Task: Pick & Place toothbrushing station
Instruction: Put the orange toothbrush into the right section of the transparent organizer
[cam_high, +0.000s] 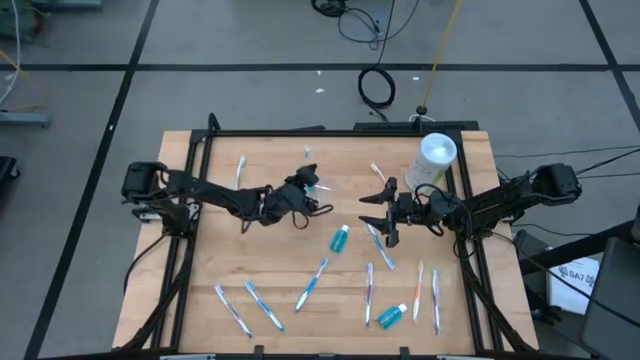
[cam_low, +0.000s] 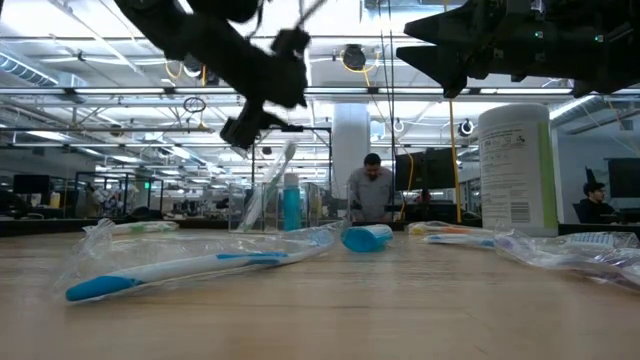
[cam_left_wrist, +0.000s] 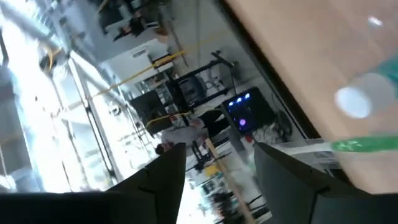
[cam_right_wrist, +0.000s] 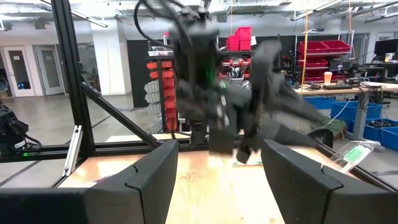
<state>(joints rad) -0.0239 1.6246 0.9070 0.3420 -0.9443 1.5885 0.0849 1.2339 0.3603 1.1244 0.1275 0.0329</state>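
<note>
The toothbrushing station (cam_low: 268, 205) is a small clear container that stands upright on its base on the table, with a blue tube (cam_low: 291, 200) inside. In the high view it (cam_high: 311, 181) is at the table's middle, toward the far side. My left gripper (cam_high: 305, 200) (cam_low: 250, 125) hangs open just above and beside it and holds nothing; its wrist view (cam_left_wrist: 217, 158) shows an empty gap. My right gripper (cam_high: 380, 215) (cam_right_wrist: 217, 155) is open and empty, held above the table to the right of the station and facing it.
A tall white canister (cam_high: 435, 160) (cam_low: 515, 170) stands at the far right. Several wrapped toothbrushes (cam_high: 312, 283) and two teal tubes (cam_high: 340, 238) (cam_high: 392, 316) lie across the near half. A wrapped brush (cam_low: 170, 268) lies close in the low view. People stand beyond the table.
</note>
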